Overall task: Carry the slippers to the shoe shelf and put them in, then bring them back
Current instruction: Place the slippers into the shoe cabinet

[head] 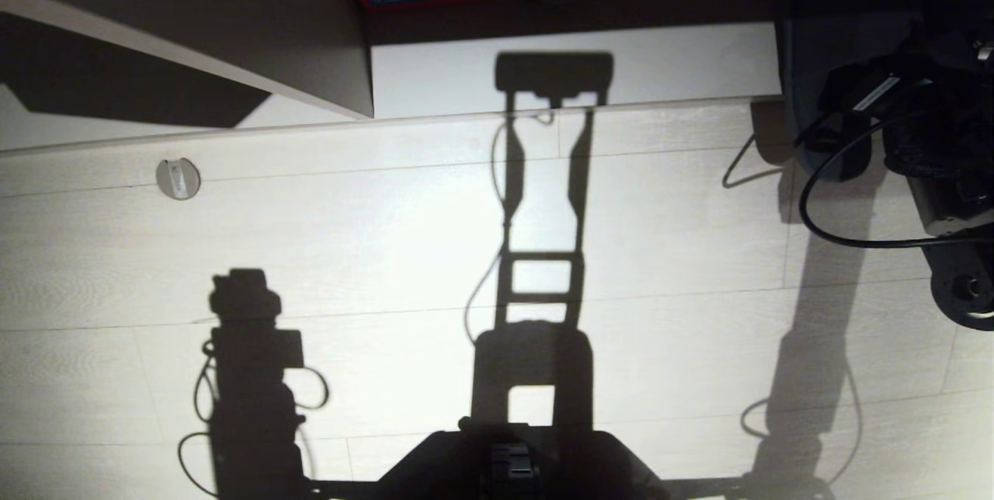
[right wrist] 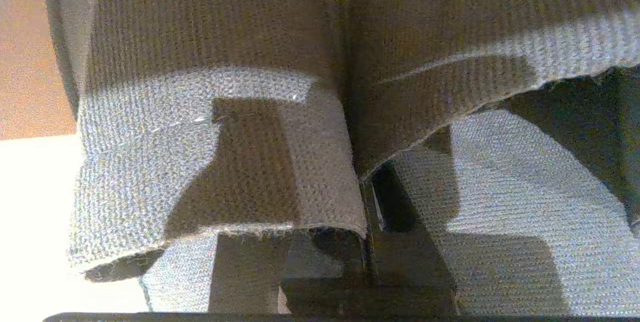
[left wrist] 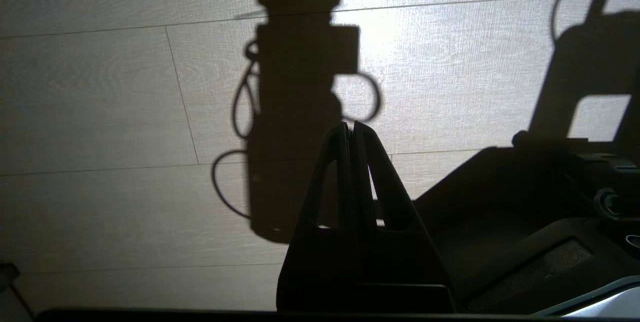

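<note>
Right wrist view shows the slippers (right wrist: 220, 152) side by side, their woven uppers filling the frame, with the right gripper (right wrist: 372, 242) reaching in where the two inner edges meet; its dark fingers sit close together, pinched on the adjoining edges of the pair. Beside the slippers a strip of pale board and a warmer brown surface show, which I take for part of the shoe shelf (right wrist: 30, 187), though too little is visible to be sure. In the head view the right arm (head: 924, 151) reaches in at the right edge, near the white baseboard (head: 668, 65), and the slippers themselves are hidden there; the wood-grain floor (head: 388, 236) carries the robot's shadow and a small round grey disc. The left gripper (left wrist: 352, 129) hangs idle above the floor, fingers pressed together, holding nothing. The step in hand looks like securing or releasing the pair at the shelf. To do it well, the pinch should catch both slippers' fabric edges equally, since soft cloth can slide out of one side; any lift should be straight and slow, keeping the soles level and clear of the board's edge.
</note>
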Tool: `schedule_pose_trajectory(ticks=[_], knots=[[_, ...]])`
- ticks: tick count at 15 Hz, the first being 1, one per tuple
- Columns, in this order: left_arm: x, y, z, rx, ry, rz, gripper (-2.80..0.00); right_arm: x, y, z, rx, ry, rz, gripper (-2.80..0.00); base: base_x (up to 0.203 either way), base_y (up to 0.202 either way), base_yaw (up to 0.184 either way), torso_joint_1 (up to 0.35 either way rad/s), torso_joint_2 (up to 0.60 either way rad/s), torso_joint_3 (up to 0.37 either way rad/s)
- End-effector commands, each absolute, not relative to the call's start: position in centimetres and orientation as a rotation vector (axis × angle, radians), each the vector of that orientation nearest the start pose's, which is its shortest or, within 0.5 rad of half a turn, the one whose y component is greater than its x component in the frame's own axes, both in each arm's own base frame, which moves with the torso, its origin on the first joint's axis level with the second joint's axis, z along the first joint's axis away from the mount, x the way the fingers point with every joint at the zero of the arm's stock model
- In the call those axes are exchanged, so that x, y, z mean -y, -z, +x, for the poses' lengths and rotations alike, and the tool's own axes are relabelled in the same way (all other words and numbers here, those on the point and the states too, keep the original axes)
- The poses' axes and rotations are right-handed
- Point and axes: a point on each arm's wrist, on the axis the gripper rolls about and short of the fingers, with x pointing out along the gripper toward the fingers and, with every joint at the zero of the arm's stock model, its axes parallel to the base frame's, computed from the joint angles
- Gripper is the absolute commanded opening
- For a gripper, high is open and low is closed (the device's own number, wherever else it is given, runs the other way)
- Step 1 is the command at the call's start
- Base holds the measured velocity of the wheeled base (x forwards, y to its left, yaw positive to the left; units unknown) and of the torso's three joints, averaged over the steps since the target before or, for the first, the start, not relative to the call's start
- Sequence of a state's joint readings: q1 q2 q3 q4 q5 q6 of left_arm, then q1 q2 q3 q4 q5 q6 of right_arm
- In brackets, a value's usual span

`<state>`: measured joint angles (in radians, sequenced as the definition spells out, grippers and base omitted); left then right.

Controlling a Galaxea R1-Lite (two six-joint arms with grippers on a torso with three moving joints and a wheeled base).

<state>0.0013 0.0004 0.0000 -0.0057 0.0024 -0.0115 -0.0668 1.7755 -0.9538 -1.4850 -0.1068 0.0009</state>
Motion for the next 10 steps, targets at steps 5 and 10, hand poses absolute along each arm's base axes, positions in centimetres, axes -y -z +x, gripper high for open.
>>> schedule_pose_trajectory(ticks=[5, 10], knots=[[0.0, -7.61, -2.27, 0.005, -0.003, -0.012, -2.8, 2.34, -28.52, 31.03, 0.687, 0.166, 0.023, 0.0, 0.0, 0.0, 0.0, 0.0, 0.0, 0.0], [0.0, -7.61, -2.28, 0.006, -0.003, -0.012, -2.8, 2.3, -28.7, 30.46, 0.669, 0.165, 0.022, 0.0, 0.0, 0.0, 0.0, 0.0, 0.0, 0.0]])
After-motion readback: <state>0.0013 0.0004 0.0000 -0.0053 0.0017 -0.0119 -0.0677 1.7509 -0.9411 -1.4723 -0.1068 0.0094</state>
